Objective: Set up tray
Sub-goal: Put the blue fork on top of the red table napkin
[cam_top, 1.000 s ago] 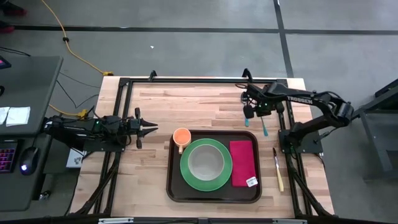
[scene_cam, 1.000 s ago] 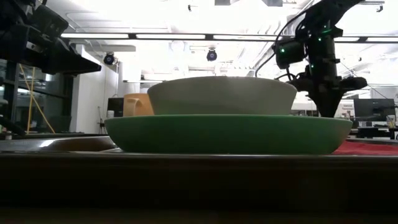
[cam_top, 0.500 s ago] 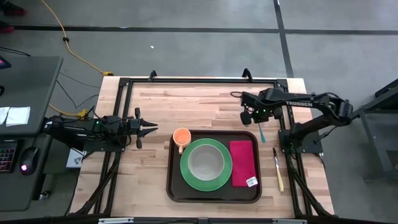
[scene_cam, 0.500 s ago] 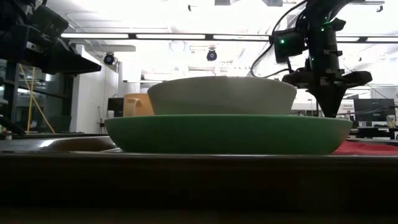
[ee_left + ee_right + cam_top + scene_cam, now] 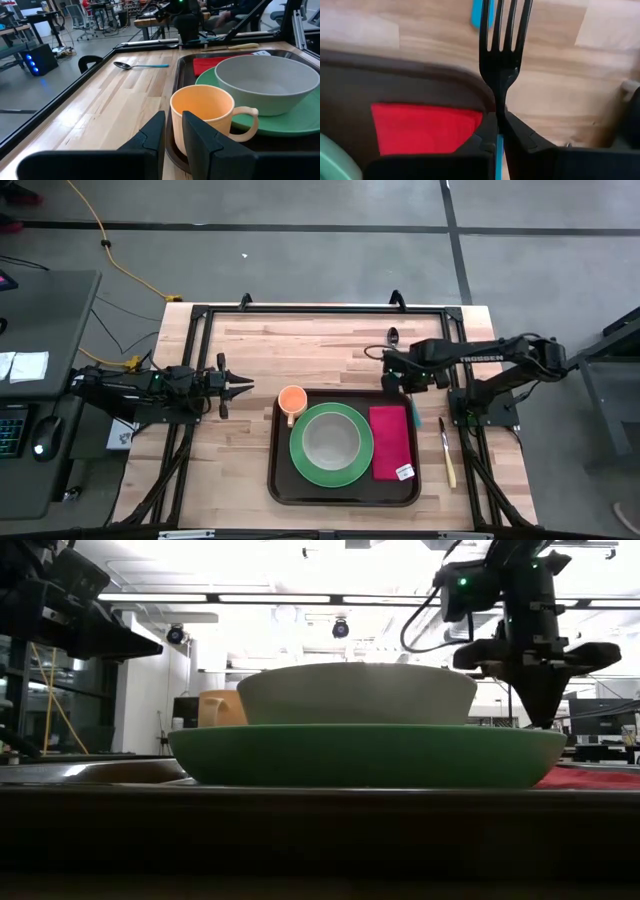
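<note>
The right tool (image 5: 393, 378) clamps a dark fork with a blue handle (image 5: 501, 55) over the far right corner of the dark brown rectangular plastic tray (image 5: 283, 480); the left tool (image 5: 240, 388) waits half-open above the wooden surface (image 5: 300, 345)

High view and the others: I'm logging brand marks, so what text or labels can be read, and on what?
"TROSSEN": white letters on the right arm, high view.
White tag on the red napkin: print too small to read.
White label on a box under the left arm: unreadable.
Low and wrist views: no text.
</note>
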You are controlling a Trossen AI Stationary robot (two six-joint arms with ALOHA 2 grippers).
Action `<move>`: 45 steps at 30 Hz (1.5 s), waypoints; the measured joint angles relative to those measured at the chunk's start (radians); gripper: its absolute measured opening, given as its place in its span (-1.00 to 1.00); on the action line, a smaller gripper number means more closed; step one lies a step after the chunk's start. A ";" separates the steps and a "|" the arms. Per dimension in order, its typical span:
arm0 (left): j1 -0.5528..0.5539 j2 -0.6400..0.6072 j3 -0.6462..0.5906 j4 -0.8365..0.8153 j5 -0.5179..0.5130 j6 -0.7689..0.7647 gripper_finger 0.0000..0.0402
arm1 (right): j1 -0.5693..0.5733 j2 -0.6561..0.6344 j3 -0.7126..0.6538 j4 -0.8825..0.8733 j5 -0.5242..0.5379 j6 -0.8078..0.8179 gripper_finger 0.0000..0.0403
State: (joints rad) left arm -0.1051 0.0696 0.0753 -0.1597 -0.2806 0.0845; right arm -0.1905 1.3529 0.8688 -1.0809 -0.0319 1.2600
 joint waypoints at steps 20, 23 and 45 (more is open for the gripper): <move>0.000 0.000 0.000 0.000 0.000 0.036 -0.52 | 0.173 0.000 0.001 0.064 -0.012 0.210 -0.97; 0.000 0.000 0.000 0.000 0.000 0.062 -0.52 | 0.177 0.000 0.001 0.080 -0.013 0.221 -0.98; 0.000 0.000 0.000 -0.001 0.062 0.039 -0.52 | 0.373 0.192 0.002 0.394 -0.122 0.500 -0.98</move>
State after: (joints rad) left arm -0.1051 0.0700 0.0750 -0.1608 -0.2184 0.1230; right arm 0.1830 1.5444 0.8703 -0.6865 -0.1541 1.7597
